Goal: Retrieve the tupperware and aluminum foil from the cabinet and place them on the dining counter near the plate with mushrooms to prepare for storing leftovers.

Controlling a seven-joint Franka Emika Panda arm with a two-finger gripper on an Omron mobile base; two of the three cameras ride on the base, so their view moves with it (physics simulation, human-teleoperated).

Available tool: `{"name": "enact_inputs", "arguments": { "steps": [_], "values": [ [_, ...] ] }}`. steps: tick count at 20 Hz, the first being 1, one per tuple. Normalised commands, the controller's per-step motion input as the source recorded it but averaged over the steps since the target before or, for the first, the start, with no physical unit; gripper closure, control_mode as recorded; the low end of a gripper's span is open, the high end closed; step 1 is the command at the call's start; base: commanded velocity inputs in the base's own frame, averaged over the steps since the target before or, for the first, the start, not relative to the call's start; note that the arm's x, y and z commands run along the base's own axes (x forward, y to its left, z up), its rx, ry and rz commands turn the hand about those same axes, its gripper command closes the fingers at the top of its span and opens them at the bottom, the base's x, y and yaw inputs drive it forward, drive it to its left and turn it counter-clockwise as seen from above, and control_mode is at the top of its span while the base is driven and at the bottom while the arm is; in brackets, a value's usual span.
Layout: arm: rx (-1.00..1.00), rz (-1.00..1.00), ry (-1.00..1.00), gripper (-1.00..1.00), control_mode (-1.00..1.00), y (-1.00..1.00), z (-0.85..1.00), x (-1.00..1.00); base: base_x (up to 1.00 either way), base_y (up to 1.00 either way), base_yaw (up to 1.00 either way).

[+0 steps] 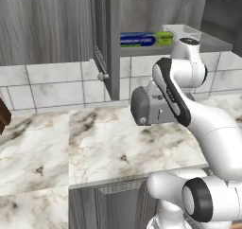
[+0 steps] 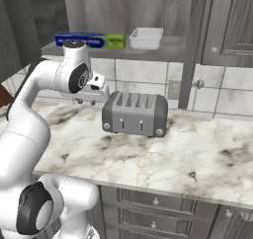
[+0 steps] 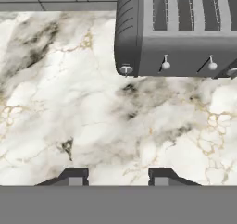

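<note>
The hand (image 3: 118,177) hangs over the marble counter (image 3: 69,107) beside the toaster (image 2: 134,113), pointing down, its two fingertips (image 3: 74,176) set partly apart with nothing between them. It holds nothing, and from the hand view it is looking at bare marble with the toaster's front edge just beyond.

Past the toaster the cabinet (image 2: 168,50) stands open, its door (image 1: 105,39) swung out with the small knob at its lower edge. On the cabinet's shelf lie both wanted things: the foil box (image 2: 91,40), blue with a yellow-green end, and just beside it the tupperware (image 2: 145,38), a pale shallow tub. I cannot tell whether anything is inside it; from here it looks empty.

Neither has been touched, so I'd say the fetching has barely begun. The risks I see: the arm has to rise from low beside the toaster, and a careless swing could clip the toaster or the open door. The foil box is slim and long, so a grab near one end may let it tip off the shelf
</note>
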Motion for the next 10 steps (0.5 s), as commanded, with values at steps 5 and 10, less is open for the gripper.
{"name": "enact_inputs", "arguments": {
  "steps": [5,10],
  "values": [
    [0.0,0.01,-0.26,-1.0,-1.0,-0.02,0.21,-0.14,0.0,0.0,0.0],
    [0.0,-0.01,-0.41,-1.0,-1.0,-0.34,0.63,-0.01,0.0,0.0,0.0]
  ]
}}
